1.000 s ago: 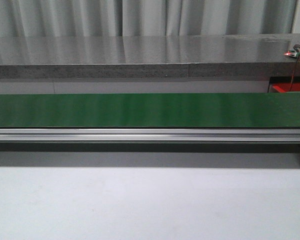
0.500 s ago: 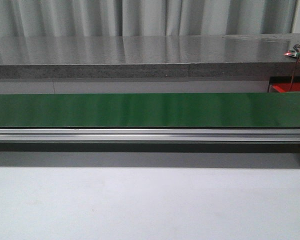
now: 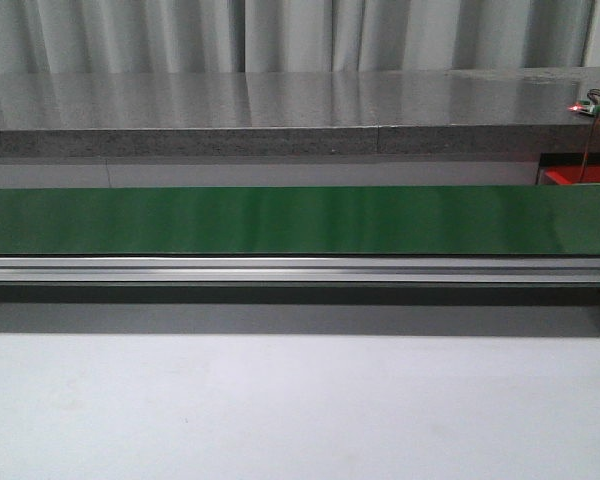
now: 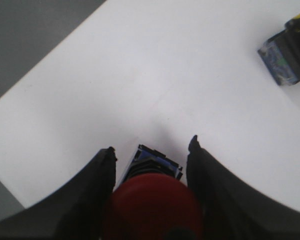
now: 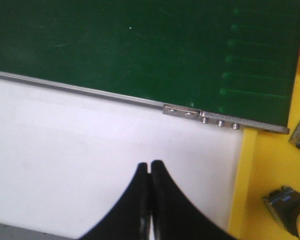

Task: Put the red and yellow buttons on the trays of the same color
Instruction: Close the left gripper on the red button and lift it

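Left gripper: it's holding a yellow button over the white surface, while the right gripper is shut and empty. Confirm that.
Not quite. The button between the left gripper fingers is red, not yellow, as the left wrist view shows. The rest holds: it is over the white surface, and the right gripper is shut with nothing in it.

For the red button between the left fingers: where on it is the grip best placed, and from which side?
The left gripper already straddles the red button, a finger on either flank. The domed red cap looks rounded and likely slippery, so the squarer blue-and-black base beneath it seems the better hold, pads on its two opposite sides, coming from cap-side down.
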Controlling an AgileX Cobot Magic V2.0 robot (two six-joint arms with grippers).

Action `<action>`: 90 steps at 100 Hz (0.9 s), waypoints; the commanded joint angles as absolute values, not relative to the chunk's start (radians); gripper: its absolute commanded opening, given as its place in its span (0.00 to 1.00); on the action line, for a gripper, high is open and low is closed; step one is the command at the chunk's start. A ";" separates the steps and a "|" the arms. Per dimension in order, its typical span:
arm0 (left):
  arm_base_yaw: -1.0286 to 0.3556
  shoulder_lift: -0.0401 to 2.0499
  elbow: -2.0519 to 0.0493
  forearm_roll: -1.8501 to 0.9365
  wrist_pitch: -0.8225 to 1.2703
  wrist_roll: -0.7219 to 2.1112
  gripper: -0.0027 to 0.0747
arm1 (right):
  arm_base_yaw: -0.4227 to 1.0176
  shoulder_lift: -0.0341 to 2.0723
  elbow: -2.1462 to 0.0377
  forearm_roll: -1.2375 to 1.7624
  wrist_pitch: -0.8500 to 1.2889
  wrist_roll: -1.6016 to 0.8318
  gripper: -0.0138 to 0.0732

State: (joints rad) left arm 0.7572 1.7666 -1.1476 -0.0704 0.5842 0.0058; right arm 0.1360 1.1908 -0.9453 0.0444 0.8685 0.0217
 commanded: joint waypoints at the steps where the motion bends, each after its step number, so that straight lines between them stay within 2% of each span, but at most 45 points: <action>1: 0.726 1.671 -1.197 -0.075 0.591 0.020 0.33 | 0.134 1.164 -0.978 0.043 0.829 0.016 0.07; 24: 0.600 1.593 -1.290 -0.084 0.707 0.067 0.33 | 0.134 1.164 -0.978 0.043 0.829 0.016 0.07; 53: 0.389 1.590 -1.443 -0.105 0.823 0.078 0.33 | 0.134 1.164 -0.978 0.043 0.829 0.016 0.07; 90: 0.170 1.639 -1.460 -0.101 0.848 0.078 0.33 | 0.134 1.164 -0.978 0.043 0.829 0.016 0.07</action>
